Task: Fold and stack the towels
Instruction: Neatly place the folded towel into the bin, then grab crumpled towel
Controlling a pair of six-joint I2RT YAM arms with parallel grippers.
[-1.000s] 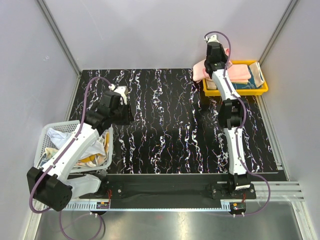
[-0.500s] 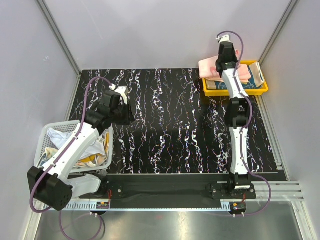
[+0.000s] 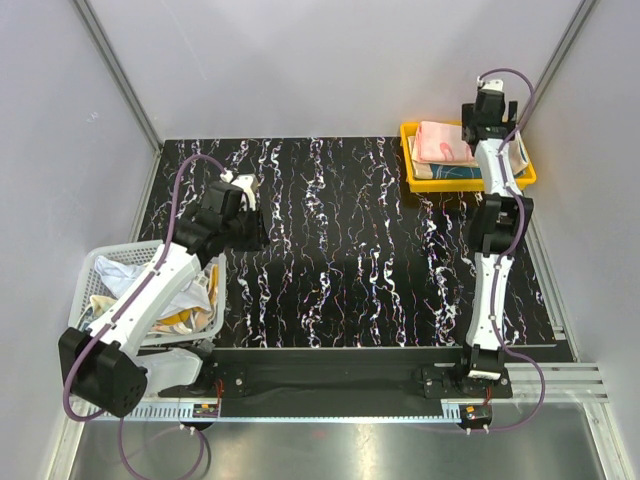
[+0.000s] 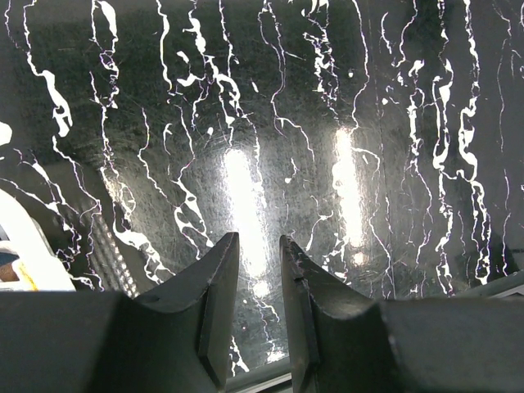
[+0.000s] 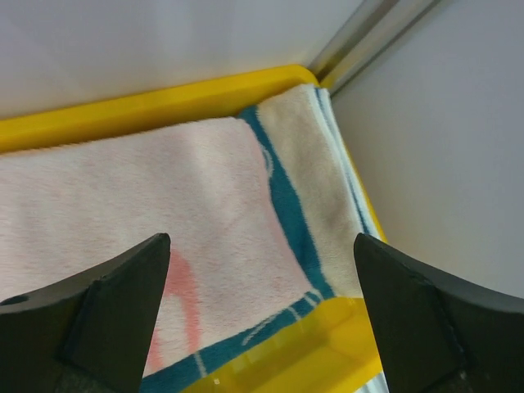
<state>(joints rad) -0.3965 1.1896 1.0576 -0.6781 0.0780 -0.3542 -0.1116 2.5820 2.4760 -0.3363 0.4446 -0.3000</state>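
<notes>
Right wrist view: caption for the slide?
Right gripper, fingers wide open, above pale pink and teal-striped towels in the yellow tray corner.

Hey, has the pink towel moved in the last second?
Yes. The pink towel has moved right: a second ago it hung over the left rim of the yellow tray; now it lies inside the tray.

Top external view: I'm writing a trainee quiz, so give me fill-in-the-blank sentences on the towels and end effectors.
The tray holding the pink towel is ____ in colour.
The right end effector hangs over that tray with jaws ____.
Crumpled towels lie in the white mesh ____ at the near left.
Missing: yellow; open; basket.
</notes>
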